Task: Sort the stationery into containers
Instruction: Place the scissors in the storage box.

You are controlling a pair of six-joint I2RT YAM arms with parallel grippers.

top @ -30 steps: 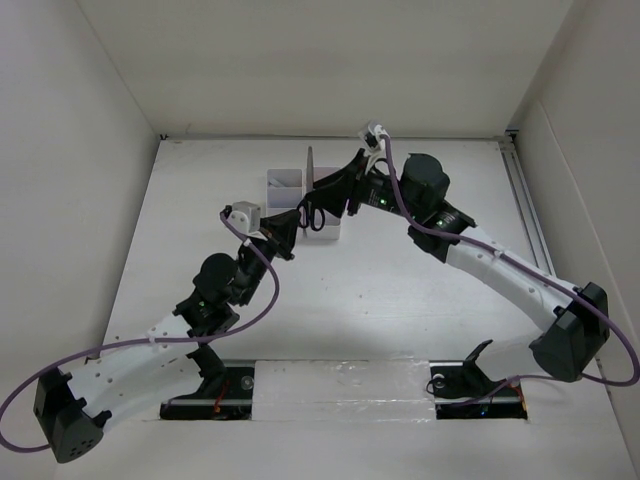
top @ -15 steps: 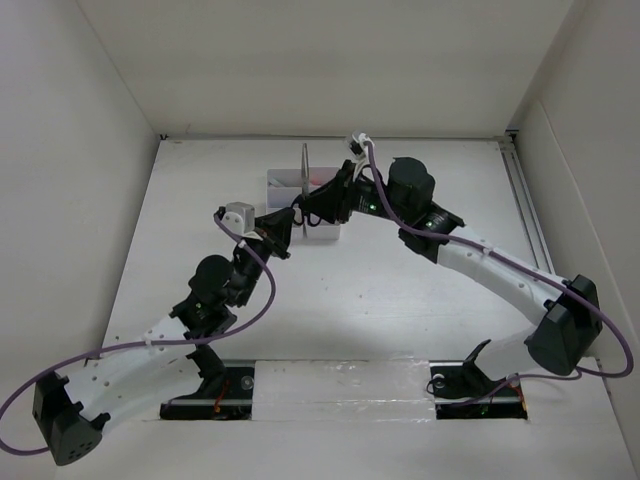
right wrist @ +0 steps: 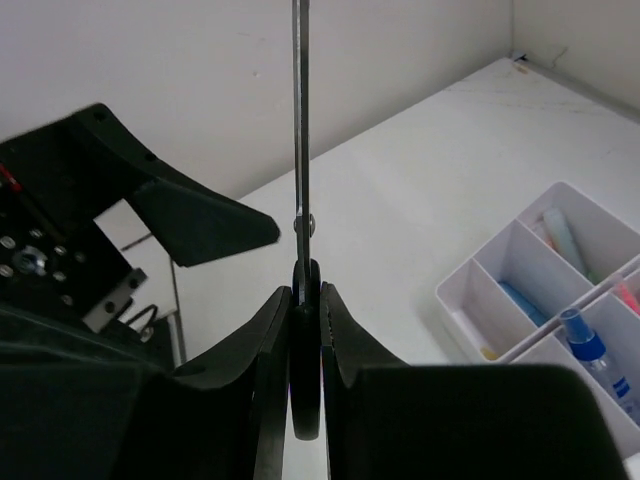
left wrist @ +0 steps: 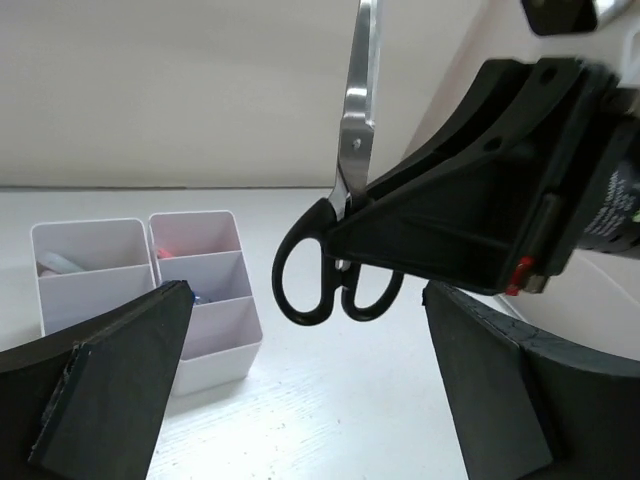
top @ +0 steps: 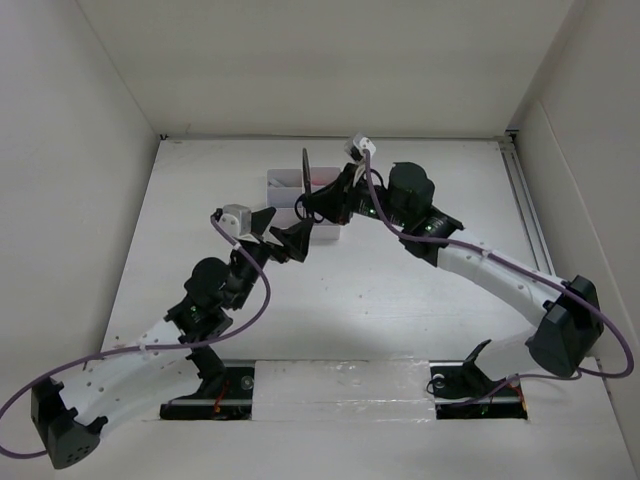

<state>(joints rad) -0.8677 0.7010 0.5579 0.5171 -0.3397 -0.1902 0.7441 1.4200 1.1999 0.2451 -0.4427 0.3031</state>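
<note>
Left claw: fingers wide apart, gripping nothing, touching nothing.
Trays: side by side on the tabletop, small items inside.
Scissors: up in the air between both claws, long axis near upright, blades pointing up, black loops down.
Right claw: pinched tight on the black loops.

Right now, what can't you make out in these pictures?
Top view: trays half hidden by the right hand; contents too small.
Left wrist view: scissors tips cut off by top edge.
Right wrist view: handles hidden between fingers; trays cut off at right edge.
</note>
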